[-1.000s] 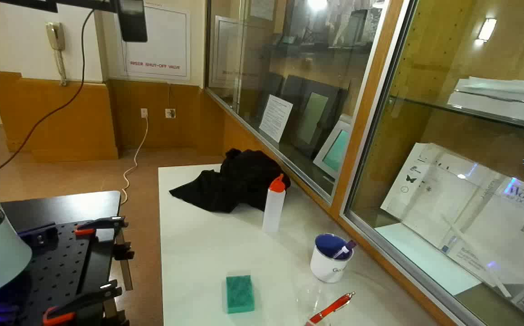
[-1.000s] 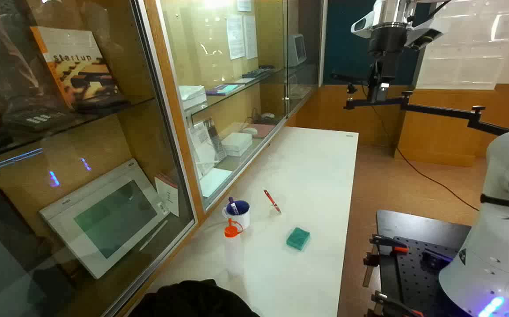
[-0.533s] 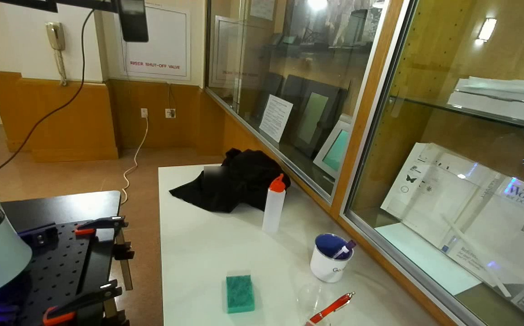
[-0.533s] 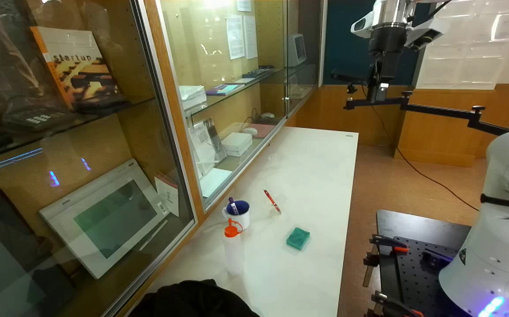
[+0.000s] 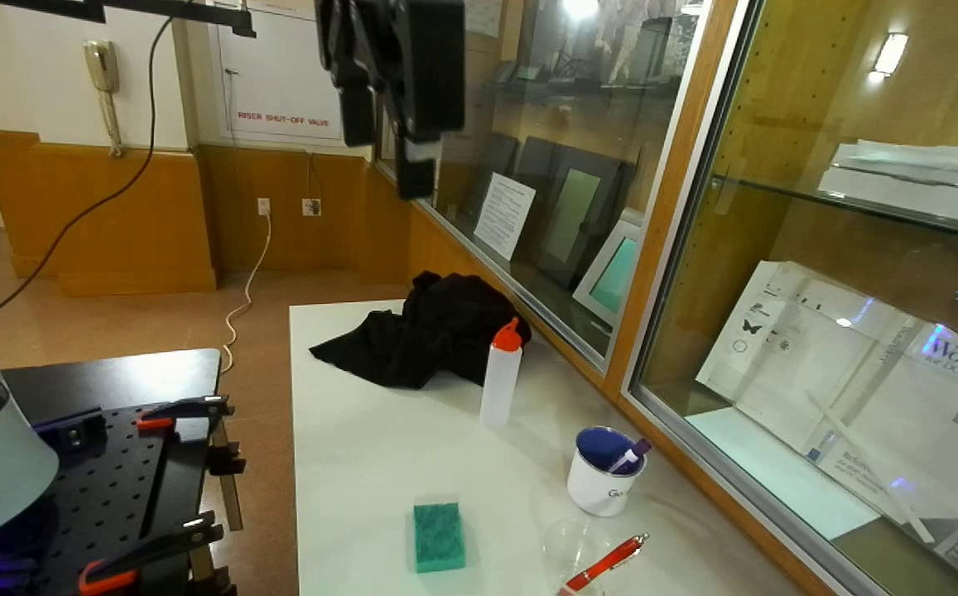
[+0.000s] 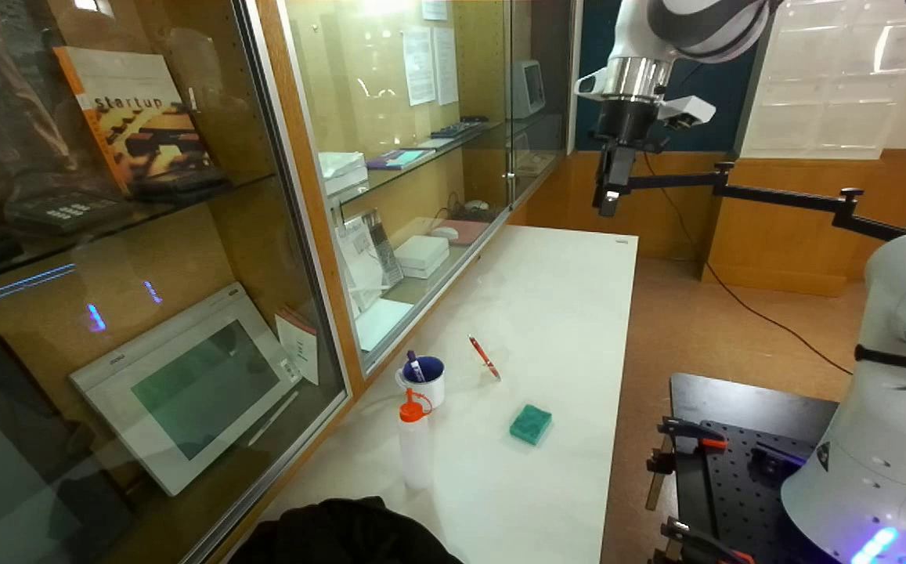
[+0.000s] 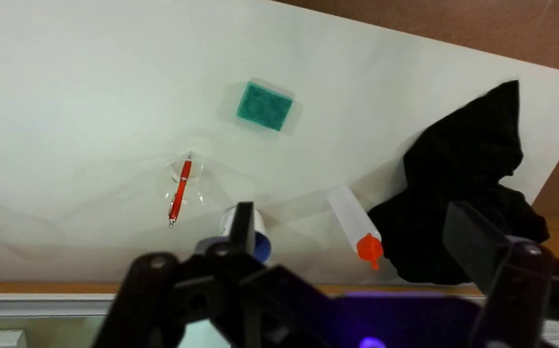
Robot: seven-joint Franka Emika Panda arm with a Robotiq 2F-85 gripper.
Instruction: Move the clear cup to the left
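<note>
The clear cup (image 5: pixel 570 546) is faint and colourless on the white table in an exterior view. A red pen (image 5: pixel 611 563) overlaps it at a slant and seems to stand in it. In the wrist view the clear cup (image 7: pixel 193 173) shows left of centre with the pen over it. In an exterior view the pen (image 6: pixel 485 358) shows, but the cup's outline is too faint to make out. My gripper (image 7: pixel 352 222) is open and empty, with its fingers wide apart. It hangs high above the table in both exterior views (image 5: pixel 387 145) (image 6: pixel 608 205), well apart from the cup.
A white mug with blue inside (image 5: pixel 599 492) holds a purple marker beside the cup. A white bottle with a red cap (image 5: pixel 501 385), a green sponge (image 5: pixel 439 538) and a black cloth (image 5: pixel 445 331) are on the table. A glass cabinet (image 5: pixel 628 381) borders the table.
My arm and gripper have moved right into an exterior view, and left and slightly down in the matching exterior view. The cup, pen, mug, bottle and sponge have not moved.
</note>
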